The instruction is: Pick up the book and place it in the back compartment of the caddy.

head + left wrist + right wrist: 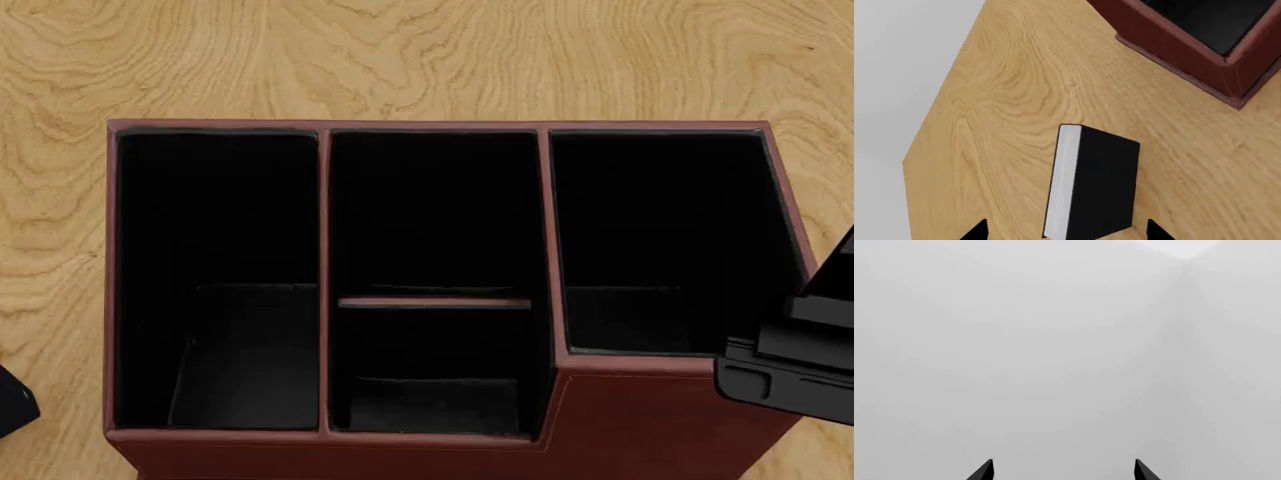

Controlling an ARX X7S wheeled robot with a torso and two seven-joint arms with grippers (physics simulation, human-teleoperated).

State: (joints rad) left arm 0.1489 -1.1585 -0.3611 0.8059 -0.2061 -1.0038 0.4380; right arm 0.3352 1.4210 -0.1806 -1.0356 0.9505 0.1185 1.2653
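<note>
- Pale wood-grain bench [427,50] fills the head view behind a red-brown caddy [667,420], and a plain light-grey backdrop is all the right wrist view shows.
- Seen from above, the caddy has black-lined cells: a long one on the left, a middle strip split by a low divider into a far and a near cell, and one on the right with a taller front.
- On the bench the black book [1101,185] stands on edge, its white page block showing, well apart from the caddy corner [1214,60].
- Left gripper [1066,231]: jaws spread wide, one tip on each side of the book, not gripping it.
- Right gripper [1063,471]: jaws wide apart, holding nothing, facing the grey backdrop.
</note>
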